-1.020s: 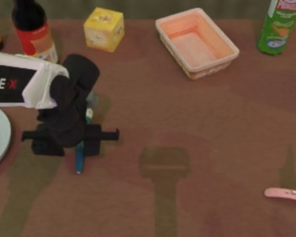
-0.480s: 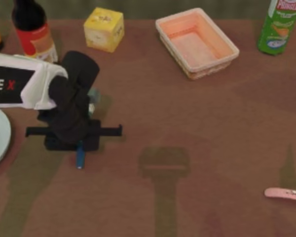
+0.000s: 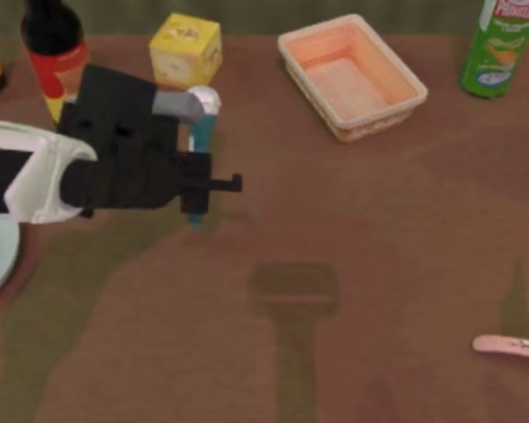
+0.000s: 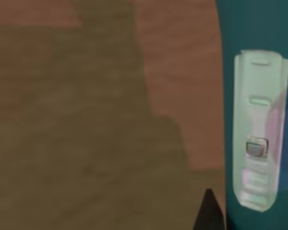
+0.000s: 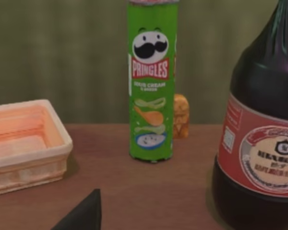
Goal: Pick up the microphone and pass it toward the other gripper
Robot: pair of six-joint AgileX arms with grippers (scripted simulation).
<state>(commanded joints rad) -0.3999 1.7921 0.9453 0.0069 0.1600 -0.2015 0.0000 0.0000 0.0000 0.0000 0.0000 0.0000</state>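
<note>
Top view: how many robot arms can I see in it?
1. The left arm reaches in from the left edge, its end effector holding the microphone. The right arm is out of this view.

The teal-handled, white-headed microphone (image 3: 200, 145) is gripped in the left gripper's (image 3: 197, 181) jaws.

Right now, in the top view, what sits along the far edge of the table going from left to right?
Dark sauce bottle → yellow cube box → pink basket → green Pringles can. Nearer than that row, the left gripper holds the microphone.
</note>
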